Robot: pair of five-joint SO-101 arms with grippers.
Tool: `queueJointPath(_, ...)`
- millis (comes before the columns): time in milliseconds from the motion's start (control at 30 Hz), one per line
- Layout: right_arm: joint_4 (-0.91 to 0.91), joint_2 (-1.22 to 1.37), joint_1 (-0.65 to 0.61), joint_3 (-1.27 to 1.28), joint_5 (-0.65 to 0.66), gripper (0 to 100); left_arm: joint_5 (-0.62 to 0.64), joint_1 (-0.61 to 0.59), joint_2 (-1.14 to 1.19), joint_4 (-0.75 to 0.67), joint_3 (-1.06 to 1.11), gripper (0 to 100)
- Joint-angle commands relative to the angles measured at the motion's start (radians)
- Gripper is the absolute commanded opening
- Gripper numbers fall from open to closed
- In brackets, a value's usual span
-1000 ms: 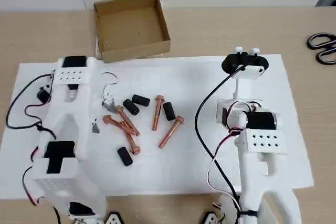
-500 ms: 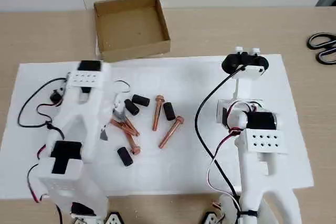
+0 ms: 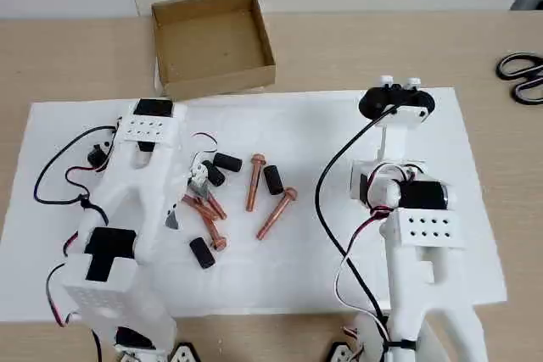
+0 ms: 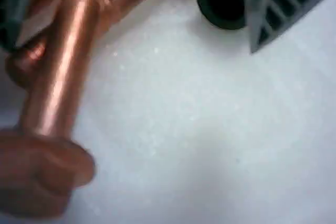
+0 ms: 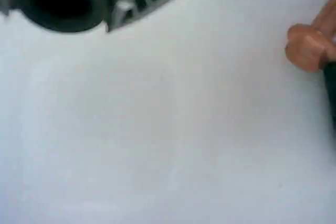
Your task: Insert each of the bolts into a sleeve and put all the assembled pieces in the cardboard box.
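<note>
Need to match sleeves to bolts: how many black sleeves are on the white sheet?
4: top sleeve, second sleeve just beside it, middle sleeve mid-sheet, lone sleeve nearest the arm bases. An arm may hide more.

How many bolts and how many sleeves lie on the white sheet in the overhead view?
Copper bolts: 5, three of them overlapping in a pile, so that count is less certain
Black sleeves: 4
Total: 9
</note>
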Motion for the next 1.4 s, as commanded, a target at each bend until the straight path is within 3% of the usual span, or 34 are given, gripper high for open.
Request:
queueJointPath(0,-0.012,-0.035,0.005,-0.005,-0.006,0.5,0.005,0.008,-0.003,-0.021,-0.005,23)
queueJointPath(233,0.007,-0.036,0.005,-0.006,-0.006,0.5,0.006,0.009,-0.002,-0.198,0.015,0)
queueJointPath(567,0.022,-0.036,0.005,-0.009,-0.003,0.5,0.000,0.009,-0.002,-0.362,0.076,1)
queueJointPath(700,0.031,-0.079,0.008,-0.009,-0.002,0.5,-0.049,0.012,-0.011,-0.305,0.070,1)
queueJointPath(900,0.054,-0.228,0.005,-0.003,-0.002,0.5,-0.305,0.009,-0.003,-0.031,-0.051,1)
queueJointPath(1067,0.087,-0.275,0.005,-0.003,-0.002,0.5,-0.559,-0.014,-0.003,-0.012,-0.051,1)
queueJointPath(1367,0.099,-0.275,0.007,-0.003,0.000,0.5,-0.594,-0.041,-0.014,-0.014,-0.074,1)
